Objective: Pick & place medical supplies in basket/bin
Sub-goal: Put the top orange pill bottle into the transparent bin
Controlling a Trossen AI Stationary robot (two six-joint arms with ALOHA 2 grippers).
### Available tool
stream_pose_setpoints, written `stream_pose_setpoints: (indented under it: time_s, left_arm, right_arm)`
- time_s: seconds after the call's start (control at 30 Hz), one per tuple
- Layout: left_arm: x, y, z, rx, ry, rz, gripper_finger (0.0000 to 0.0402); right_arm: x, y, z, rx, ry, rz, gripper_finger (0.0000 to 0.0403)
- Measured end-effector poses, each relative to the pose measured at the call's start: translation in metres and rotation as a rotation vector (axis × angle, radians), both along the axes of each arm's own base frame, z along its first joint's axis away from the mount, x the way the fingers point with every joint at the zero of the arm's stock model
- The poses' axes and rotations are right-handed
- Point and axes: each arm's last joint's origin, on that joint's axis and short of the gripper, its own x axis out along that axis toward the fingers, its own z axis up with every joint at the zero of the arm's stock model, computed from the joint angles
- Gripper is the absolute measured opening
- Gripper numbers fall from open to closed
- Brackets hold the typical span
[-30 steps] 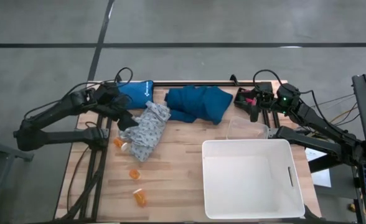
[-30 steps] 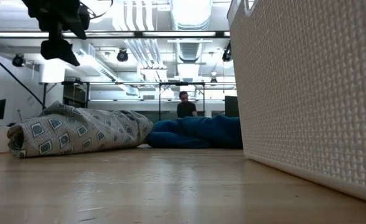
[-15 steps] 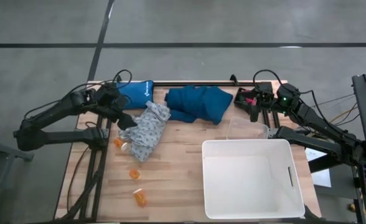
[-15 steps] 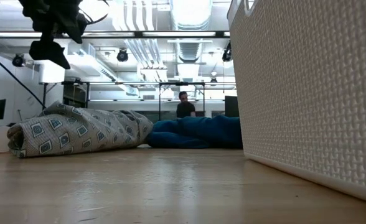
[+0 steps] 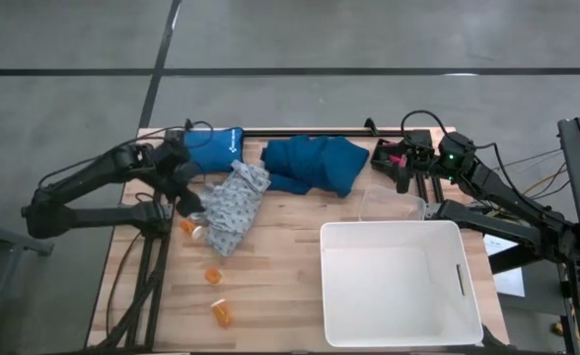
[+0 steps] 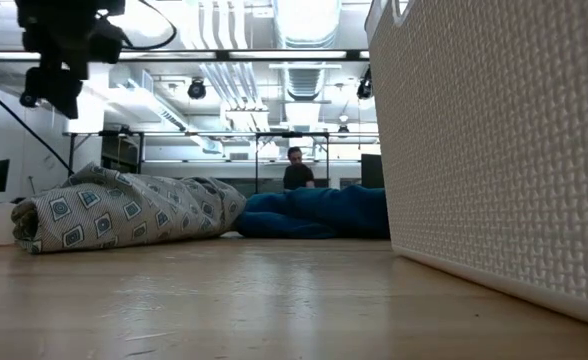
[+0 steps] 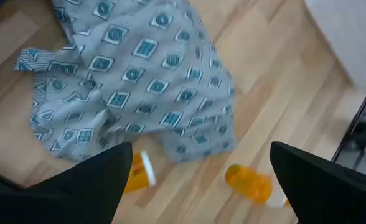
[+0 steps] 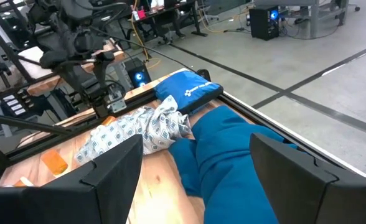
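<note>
The left end effector (image 5: 186,200), fingers spread wide and empty, has slid off the patterned garment (image 5: 233,205) toward the bench's left edge and now hovers above a pill bottle (image 7: 250,184), likely the next pick; the tub (image 5: 398,284) holds nothing.

High view looks straight down from well above, whole table (image 5: 270,296) in frame. Low view sits at tabletop level, close beside the white tub (image 6: 494,150), facing across to the patterned garment (image 6: 124,212) and room behind. Left wrist view looks down from close above that garment (image 7: 139,81). Right wrist view looks along the table toward it (image 8: 133,134) over the teal garment (image 8: 233,155). All four views share the patterned garment.
</note>
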Motion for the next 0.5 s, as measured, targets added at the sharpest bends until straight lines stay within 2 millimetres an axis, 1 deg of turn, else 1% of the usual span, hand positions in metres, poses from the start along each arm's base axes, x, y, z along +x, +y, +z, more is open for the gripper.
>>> stream_pose_setpoints:
  time_s: [0.23,0.37,0.5]
  left_arm:
    - [-0.001,-0.012,-0.005,0.101,0.105,-0.198,0.0385]
    - [0.002,-0.024,-0.007,0.14,0.142,-0.307,0.0385]
    - [0.005,-0.038,-0.016,0.181,0.196,-0.349,0.0385]
  right_arm:
    - [0.0,0.0,0.0,0.0,0.0,0.0,0.0294]
    - [0.0,0.0,0.0,0.0,0.0,0.0,0.029]
    - [0.0,0.0,0.0,0.0,0.0,0.0,0.0286]
